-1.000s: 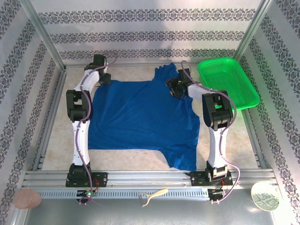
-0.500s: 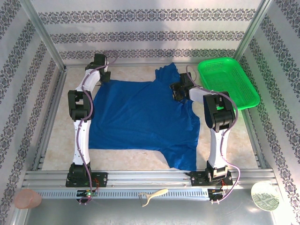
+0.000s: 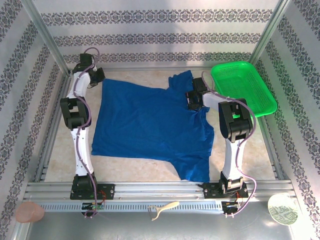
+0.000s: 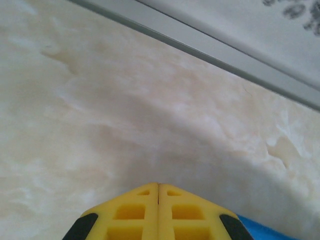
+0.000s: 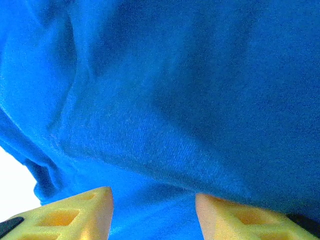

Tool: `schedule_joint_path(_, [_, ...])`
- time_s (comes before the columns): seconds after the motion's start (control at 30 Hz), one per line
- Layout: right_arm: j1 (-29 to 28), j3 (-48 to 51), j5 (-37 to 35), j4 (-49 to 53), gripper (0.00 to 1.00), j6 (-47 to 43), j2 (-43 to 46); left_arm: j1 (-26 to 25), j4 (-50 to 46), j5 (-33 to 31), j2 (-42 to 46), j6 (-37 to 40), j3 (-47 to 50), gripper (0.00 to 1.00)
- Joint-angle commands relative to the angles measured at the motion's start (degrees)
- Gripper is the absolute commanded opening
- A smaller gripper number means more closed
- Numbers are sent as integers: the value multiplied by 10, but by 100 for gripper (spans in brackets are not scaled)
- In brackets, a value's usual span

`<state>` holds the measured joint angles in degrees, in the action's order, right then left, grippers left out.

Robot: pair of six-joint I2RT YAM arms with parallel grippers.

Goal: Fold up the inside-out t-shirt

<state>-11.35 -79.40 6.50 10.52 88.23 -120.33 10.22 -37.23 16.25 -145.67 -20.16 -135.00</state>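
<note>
1. Find the t-shirt [image 3: 150, 125] spread nearly flat across the middle of the counter [image 3: 56, 155], plain blue face up. Hem toward 9 o'clock, one sleeve at 12 o'clock, the other trailing toward 5 o'clock.
2. Read the step in hand as stretching and squaring the cloth before any fold, judging by the hem corner drawn out toward 10 o'clock.
3. Draw that corner outward low and slowly, just until the hem edge runs straight. Stop before the whole body slides.
4. Hold down the 1 o'clock shoulder meanwhile, or expect drag and fresh wrinkles.
5. Left jaws at 10 o'clock: pressed fully together, yellow fingertips [image 4: 132, 212] meeting without a gap. From above, apparently pinching the hem corner. In the wrist view, a blue sliver [image 4: 260, 230] sits beside the tips, not between them.
6. Right jaws at 1 o'clock, by the far shoulder: spread about halfway, right fingertips [image 5: 75, 212] on either side of blue cloth, clamping nothing. Cannot tell whether resting on the fabric or just above it.
7. Mind the green mesh basket [image 3: 242, 87] at 2 o'clock, just beside the right arm, when swinging outward.
</note>
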Motion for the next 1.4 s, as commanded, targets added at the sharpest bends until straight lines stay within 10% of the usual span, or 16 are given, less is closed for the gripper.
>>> schedule_joint_path(0.0, [11, 24, -38, 118, 54, 10, -26, 16, 55, 30, 11, -100, 42, 0])
schedule_joint_path(0.23, [14, 11, -14, 92, 54, -12, -42, 29, 112, 72, 0, -141, 56, 2])
schedule_joint_path(0.43, [22, -78, 109, -4, 54, -131, -88, 31, 121, 95, 5, -124, 41, 59])
schedule_joint_path(0.57, [21, -122, 171, -7, 54, -222, -72, 30, 111, 112, 64, -107, 75, 69])
schedule_joint_path(0.9, [-46, 76, 68, 67, 55, -324, 198, 4, 280, 178, 429, -208, 570, 85])
schedule_joint_path(1.37, [-276, 374, -219, 386, 62, -161, 597, 4, 81, 138, 848, -234, 928, 100])
